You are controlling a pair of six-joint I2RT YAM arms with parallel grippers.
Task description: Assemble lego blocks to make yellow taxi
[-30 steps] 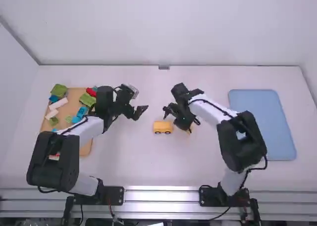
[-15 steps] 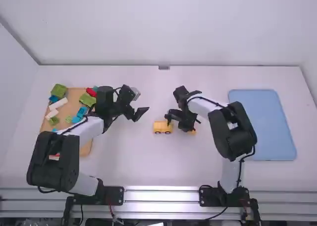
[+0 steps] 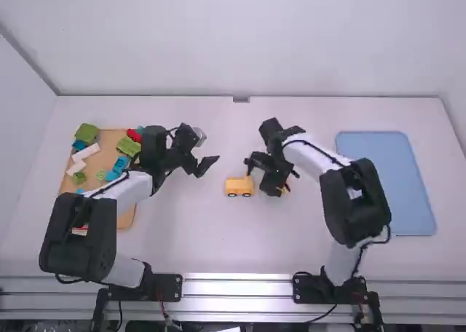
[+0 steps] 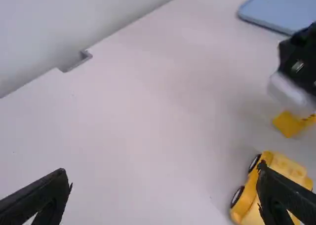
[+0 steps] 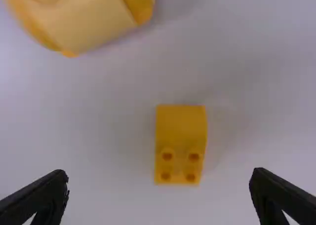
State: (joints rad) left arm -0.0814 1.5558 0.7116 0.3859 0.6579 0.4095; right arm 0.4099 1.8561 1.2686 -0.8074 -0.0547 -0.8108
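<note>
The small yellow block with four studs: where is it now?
The right wrist view shows the block on the table, between the open fingers of the right tool, beside the wheeled yellow piece.

No text, label, brand, number or sign can be read.
</note>
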